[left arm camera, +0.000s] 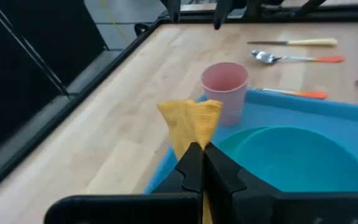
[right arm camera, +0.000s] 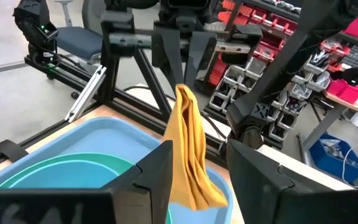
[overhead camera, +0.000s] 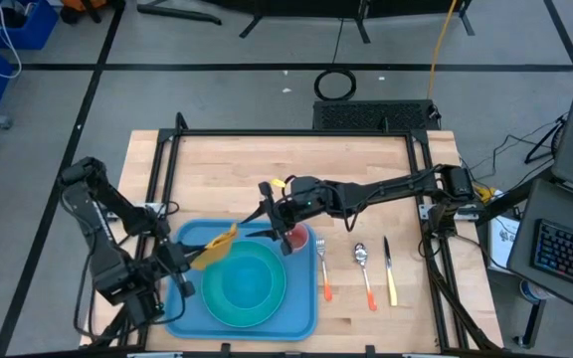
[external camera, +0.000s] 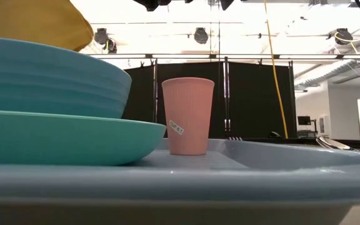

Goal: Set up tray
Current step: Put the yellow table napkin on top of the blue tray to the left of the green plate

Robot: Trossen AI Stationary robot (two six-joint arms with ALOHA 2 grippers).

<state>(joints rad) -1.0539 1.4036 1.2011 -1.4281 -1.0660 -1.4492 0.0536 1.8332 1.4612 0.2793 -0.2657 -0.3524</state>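
Wooden desk [overhead camera: 267, 159] | tray [overhead camera: 306, 320] holds plate, bowl, cup | left fingers [left arm camera: 199, 163] clamp yellow napkin [left arm camera: 190, 121] | right fingers [right arm camera: 194, 165] apart | cutlery unplaced

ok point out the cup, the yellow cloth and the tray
cup [external camera: 187, 115]: low view, middle of its pink side wall
yellow cloth [left arm camera: 190, 124]: left wrist view, middle of the bunched fabric
tray [overhead camera: 188, 236]: high view, bare floor near its upper left corner

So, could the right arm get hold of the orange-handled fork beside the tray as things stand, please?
Probably yes: the right gripper is open and empty above the pink cup, and the fork lies uncovered on the table just past the tray rim.
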